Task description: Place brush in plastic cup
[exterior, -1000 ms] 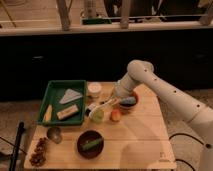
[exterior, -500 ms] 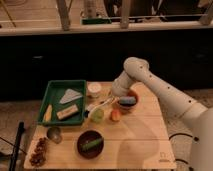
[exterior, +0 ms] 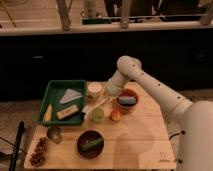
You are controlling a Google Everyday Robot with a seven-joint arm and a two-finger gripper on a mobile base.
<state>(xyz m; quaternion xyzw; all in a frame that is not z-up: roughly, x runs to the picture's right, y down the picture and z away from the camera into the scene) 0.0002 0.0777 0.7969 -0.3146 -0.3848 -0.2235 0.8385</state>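
Note:
My gripper (exterior: 107,98) hangs at the end of the white arm, above the middle of the wooden table. It is shut on the brush (exterior: 94,106), whose slim white handle slants down and to the left from the fingers. The brush's lower end is in the air beside the green tray. The plastic cup (exterior: 97,115), small and light green, stands upright just below the brush and below-left of the gripper. The brush's dark head shows at that end.
A green tray (exterior: 50,95) with food pieces lies at the left. A white cup (exterior: 94,90) stands behind the brush. A brown bowl (exterior: 131,93) holds a blue thing, beside an orange round thing (exterior: 116,115). Nearer stand a dark bowl (exterior: 82,150) and a small grey bowl (exterior: 54,133).
The arm has swung slightly left, carrying the gripper and brush a short way toward the spot above the green cup.

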